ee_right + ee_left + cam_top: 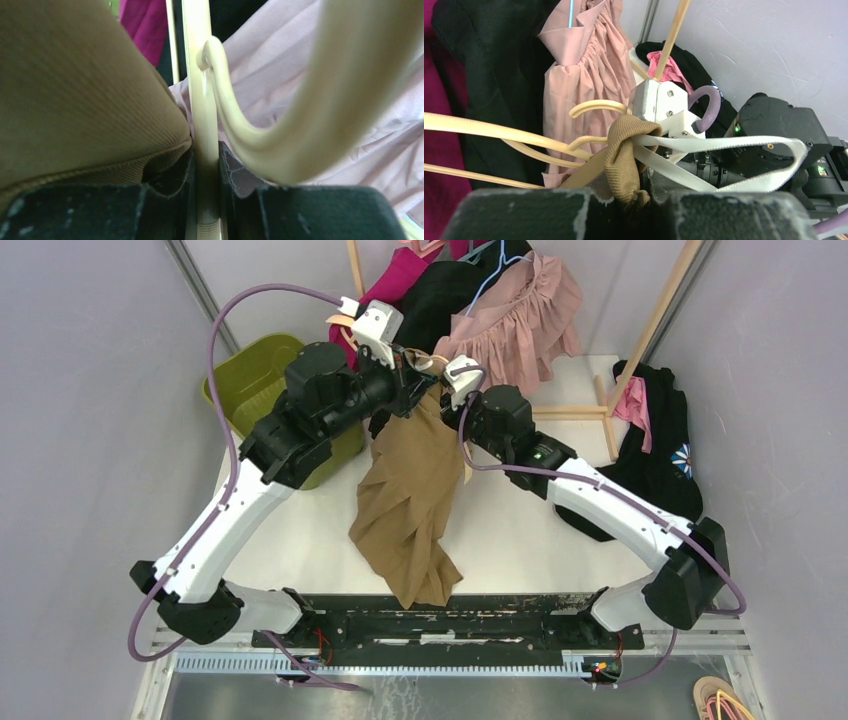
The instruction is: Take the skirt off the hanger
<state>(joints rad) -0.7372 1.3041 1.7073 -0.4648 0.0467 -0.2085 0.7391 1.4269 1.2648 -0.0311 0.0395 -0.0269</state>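
A tan skirt (410,500) hangs from a cream plastic hanger (425,362) held up over the table's middle. My left gripper (405,375) is shut on the skirt's ribbed tan waistband (624,160), beside its white ribbon loop (744,147). My right gripper (452,390) is shut on the hanger's cream bar (205,165), with the hanger hook (300,115) curving just in front of the camera. The tan skirt fabric (75,90) fills the left of the right wrist view. The hanger's arms (499,132) run left in the left wrist view.
A green bin (250,375) stands at the back left under the left arm. A wooden rack (650,330) at the back holds pink (520,325), black and magenta (395,280) garments. A black garment pile (660,450) lies at the right.
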